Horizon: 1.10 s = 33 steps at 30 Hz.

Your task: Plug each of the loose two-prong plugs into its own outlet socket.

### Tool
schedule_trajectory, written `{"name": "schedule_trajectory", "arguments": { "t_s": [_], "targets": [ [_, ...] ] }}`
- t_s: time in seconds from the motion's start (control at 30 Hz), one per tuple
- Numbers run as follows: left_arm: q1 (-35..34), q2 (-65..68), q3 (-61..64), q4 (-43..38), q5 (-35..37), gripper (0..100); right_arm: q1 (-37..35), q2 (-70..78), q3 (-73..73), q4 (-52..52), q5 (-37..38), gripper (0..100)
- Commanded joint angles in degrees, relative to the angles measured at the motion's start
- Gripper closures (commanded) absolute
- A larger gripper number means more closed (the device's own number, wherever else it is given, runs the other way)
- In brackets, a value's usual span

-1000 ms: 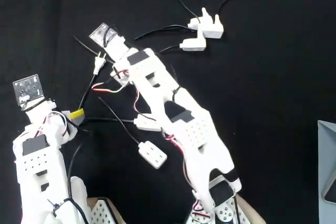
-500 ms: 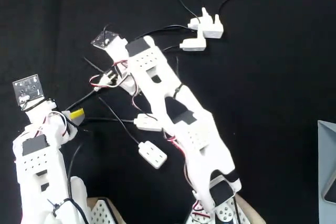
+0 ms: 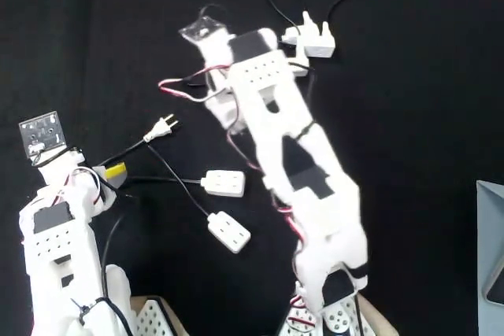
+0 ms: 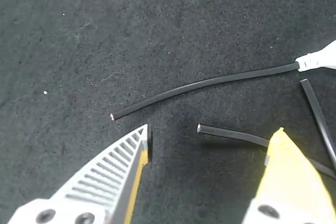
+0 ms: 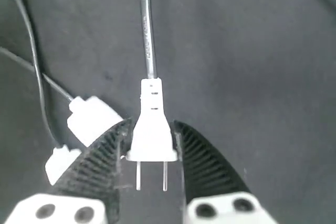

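My right gripper (image 5: 151, 127) is shut on a white two-prong plug (image 5: 151, 139), prongs pointing back at the camera and its black cord running away from me. In the high view the right arm (image 3: 276, 116) stretches toward the back middle of the black table. Another loose white plug (image 3: 162, 127) lies at the middle left. Two white outlet sockets (image 3: 223, 183) (image 3: 230, 231) rest nearer the front. My left gripper (image 4: 212, 128) (image 3: 110, 172) stands open low over the table at the front left, above two bare black cord ends (image 4: 112, 116) (image 4: 199, 128).
White plugs and sockets joined together (image 3: 313, 37) sit at the back right of the right arm. More white connectors (image 5: 92, 120) with black cords lie beside the held plug. A grey bin (image 3: 492, 249) stands at the table's right edge.
The right arm has swung to the right and toward the back of the table. The loose plug at the middle left has slid a little toward the front. The left arm kept still.
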Motion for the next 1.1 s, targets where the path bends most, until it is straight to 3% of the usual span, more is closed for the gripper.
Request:
{"name": "schedule_trajectory", "arguments": {
  "t_s": [0.0, 0.3, 0.5, 0.73, 1.07],
  "targets": [
    [0.66, -1.05, -1.27, -1.05, 0.62, 65, 1.58, -9.71, 9.45, 1.32, -0.62, 98.7],
    [0.66, -1.05, -1.27, -1.05, 0.53, 65, 9.76, -28.79, 42.15, -17.85, -0.18, 98.7],
    [0.66, -1.05, -1.27, -1.05, 0.53, 65, 14.24, -35.12, 56.22, -25.05, 7.12, 98.6],
    [0.75, -1.05, -1.27, -1.05, 0.53, 65, 14.42, -36.00, 59.21, -23.56, 7.38, 87.2],
    [0.75, -1.05, -1.27, -1.05, 0.53, 65, 14.33, -38.90, 58.95, -23.03, 7.38, 84.4]
  ]
}}
